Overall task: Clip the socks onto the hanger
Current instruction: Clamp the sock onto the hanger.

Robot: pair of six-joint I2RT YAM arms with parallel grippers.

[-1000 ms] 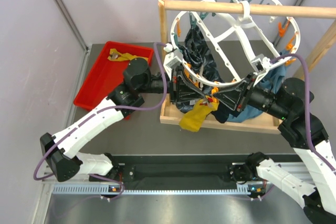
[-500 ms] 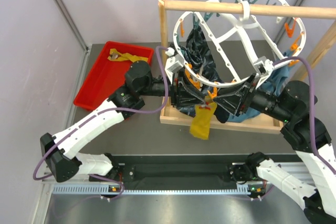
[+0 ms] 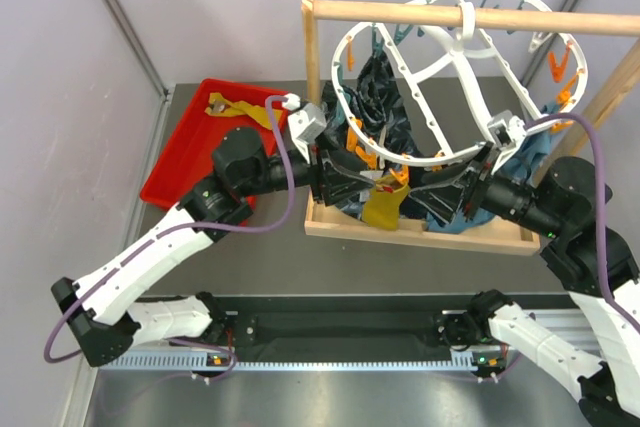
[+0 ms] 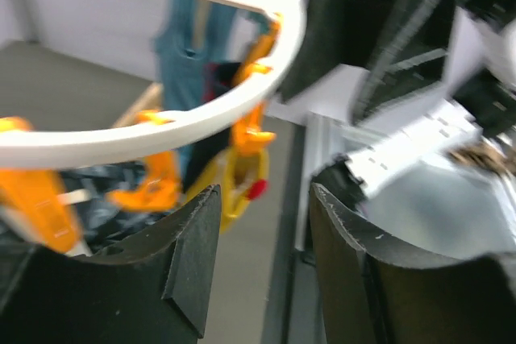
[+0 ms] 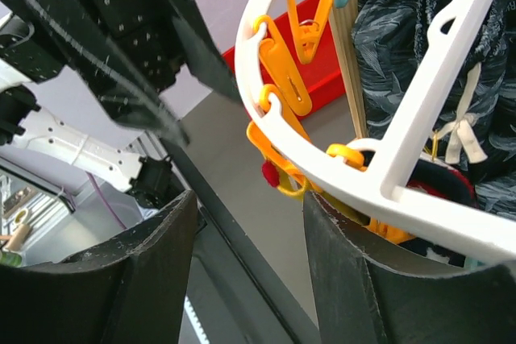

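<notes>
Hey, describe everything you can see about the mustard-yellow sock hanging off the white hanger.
The mustard-yellow sock is small, soft-looking, plain and slightly crumpled. It hangs limp from its upper end, pinched by an orange clip peg on the near rim of the large white plastic oval hanger. Dark patterned cloth hangs behind it. Its lower end dangles by the wooden rack base; contact there is unclear.

Glossy white plastic hanger (image 3: 463, 40) — soft cloth sock (image 3: 381, 205) (matt) — bare wooden rack (image 3: 600, 20).
</notes>
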